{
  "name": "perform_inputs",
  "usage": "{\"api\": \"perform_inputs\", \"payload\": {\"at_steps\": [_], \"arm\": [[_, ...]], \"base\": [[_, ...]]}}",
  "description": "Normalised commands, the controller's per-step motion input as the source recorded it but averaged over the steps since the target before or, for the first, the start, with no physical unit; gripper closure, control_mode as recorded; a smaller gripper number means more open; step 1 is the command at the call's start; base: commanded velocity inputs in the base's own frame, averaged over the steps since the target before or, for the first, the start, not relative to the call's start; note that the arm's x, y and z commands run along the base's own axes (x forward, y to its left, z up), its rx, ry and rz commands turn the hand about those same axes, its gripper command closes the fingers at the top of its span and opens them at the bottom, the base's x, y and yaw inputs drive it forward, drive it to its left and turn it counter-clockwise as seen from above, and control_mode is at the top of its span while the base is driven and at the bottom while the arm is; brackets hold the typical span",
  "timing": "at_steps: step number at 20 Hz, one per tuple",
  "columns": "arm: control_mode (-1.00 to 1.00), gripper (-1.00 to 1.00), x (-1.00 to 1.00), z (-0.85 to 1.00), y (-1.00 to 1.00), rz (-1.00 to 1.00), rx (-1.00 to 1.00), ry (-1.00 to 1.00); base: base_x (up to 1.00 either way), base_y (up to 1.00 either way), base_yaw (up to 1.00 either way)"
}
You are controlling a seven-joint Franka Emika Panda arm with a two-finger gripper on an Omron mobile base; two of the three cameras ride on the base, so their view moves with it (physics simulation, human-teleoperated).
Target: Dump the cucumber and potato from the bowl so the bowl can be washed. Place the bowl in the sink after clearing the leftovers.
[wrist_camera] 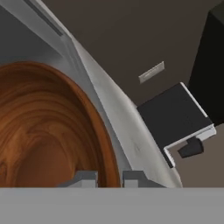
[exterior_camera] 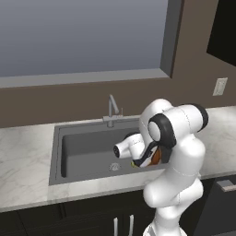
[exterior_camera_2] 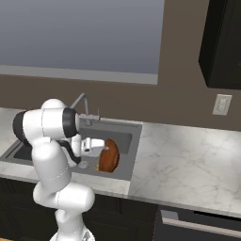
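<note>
Your gripper point(wrist_camera: 109, 178) pinches the rim of the bowl point(exterior_camera_2: 109, 156), tipped over the sink point(exterior_camera: 87, 147). Let go here and it could drop hard.

a pale marbled counter point(exterior_camera: 27, 156) runs left to right under the window, above dark cabinet fronts point(exterior_camera: 87, 216). the dark-grey sink point(exterior_camera: 85, 150) is sunk into it, its round metal drain point(exterior_camera: 114, 167) near the front of the basin floor. a slim grey faucet point(exterior_camera: 112, 110) stands on the far rim of the sink. right of the sink the counter stretches on, marbled and pale
</note>
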Motion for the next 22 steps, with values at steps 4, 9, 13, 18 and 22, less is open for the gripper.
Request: {"api": "perform_inputs", "payload": {"at_steps": [4, 9, 13, 18, 22], "arm": [[-1.00, 1.00, -0.17, 0.00, -0.45, 0.00, -0.03, -0.20], [-1.00, 1.00, -0.10, 0.18, -0.06, -0.01, 0.00, -0.14], [-1.00, 1.00, -0.17, 0.35, -0.01, 0.00, 0.05, -0.14], [-1.00, 1.00, -0.11, 0.51, 0.00, 0.00, 0.17, -0.14], [-1.00, 1.00, -0.11, 0.57, 0.00, 0.00, 0.21, -0.10]], "base": [[0.00, 0.00, 0.00], [0.00, 0.00, 0.00], [0.00, 0.00, 0.00], [0.00, 0.00, 0.00], [0.00, 0.00, 0.00]]}}
